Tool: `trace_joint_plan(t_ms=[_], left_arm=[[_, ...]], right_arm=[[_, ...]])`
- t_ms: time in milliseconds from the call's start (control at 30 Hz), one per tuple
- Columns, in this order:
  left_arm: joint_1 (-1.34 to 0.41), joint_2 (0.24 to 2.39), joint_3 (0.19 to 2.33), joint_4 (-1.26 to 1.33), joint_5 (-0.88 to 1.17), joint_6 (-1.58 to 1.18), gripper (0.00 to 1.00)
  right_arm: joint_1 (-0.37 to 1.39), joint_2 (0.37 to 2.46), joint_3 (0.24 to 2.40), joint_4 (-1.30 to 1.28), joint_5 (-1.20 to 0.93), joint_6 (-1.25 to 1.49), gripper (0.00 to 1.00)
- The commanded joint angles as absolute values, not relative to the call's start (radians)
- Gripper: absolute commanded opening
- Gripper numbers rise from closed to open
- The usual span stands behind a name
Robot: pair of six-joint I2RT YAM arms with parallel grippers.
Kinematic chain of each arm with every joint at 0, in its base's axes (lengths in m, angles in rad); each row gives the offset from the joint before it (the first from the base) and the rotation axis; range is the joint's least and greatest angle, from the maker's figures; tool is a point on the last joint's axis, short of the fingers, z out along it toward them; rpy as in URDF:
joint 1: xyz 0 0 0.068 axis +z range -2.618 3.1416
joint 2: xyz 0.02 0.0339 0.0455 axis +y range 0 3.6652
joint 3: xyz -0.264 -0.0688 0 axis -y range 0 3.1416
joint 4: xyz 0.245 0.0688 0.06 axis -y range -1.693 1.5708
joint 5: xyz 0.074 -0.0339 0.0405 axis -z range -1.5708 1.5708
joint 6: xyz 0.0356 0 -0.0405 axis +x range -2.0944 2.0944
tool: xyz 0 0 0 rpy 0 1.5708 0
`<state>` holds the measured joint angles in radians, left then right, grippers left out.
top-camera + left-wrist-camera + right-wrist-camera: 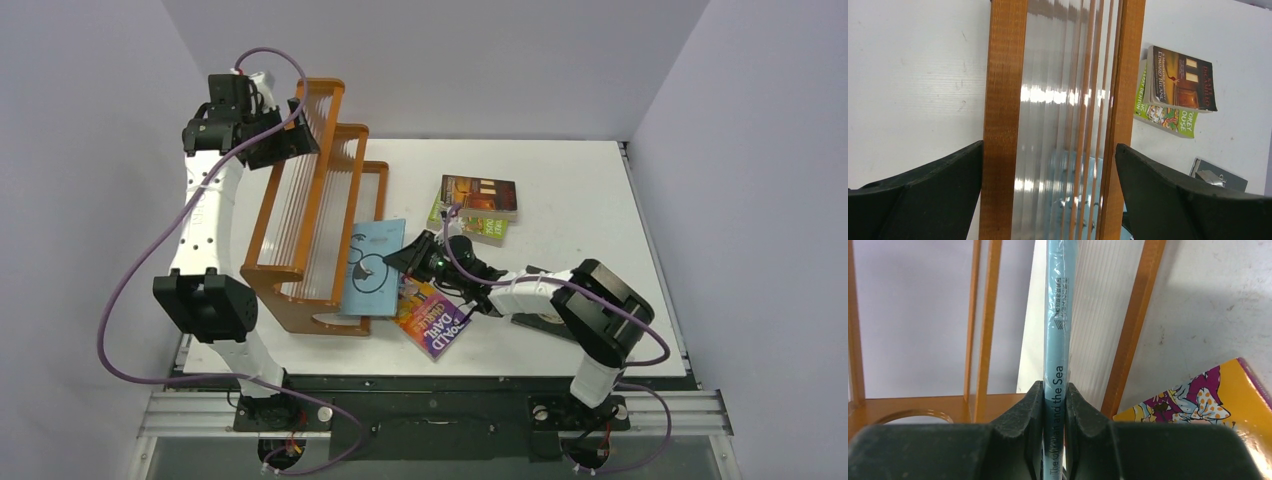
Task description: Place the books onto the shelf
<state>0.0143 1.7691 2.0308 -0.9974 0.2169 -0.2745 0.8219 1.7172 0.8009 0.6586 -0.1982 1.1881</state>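
Light-blue thin paperback (372, 268) lies flat at the fingertips of the right gripper (408, 258), which is clamped on its spine, pressed to the front of the lowest tier of the orange-brown wooden stepped shelf (300, 215). I judge it should be kept flat and fed squarely into the slot before letting go.

Seen from the left wrist, the left gripper (1049, 146) gapes wide, empty, the shelf's ribbed clear panel (1058, 100) beneath it.

Seen from the right wrist, the paperback runs straight ahead from between both pads (1030, 407); the orange-purple Roald Dahl paperback (1208, 400) lies beside them.
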Motion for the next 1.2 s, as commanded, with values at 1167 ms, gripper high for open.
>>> trace_joint_plan(t_ms=[1167], left_arm=[[-0.107,1.284,1.920,-0.971,0.027,-0.452,0.96]], right_arm=[[0.937,2.058,1.038,0.851,-0.084,1.247,0.00]])
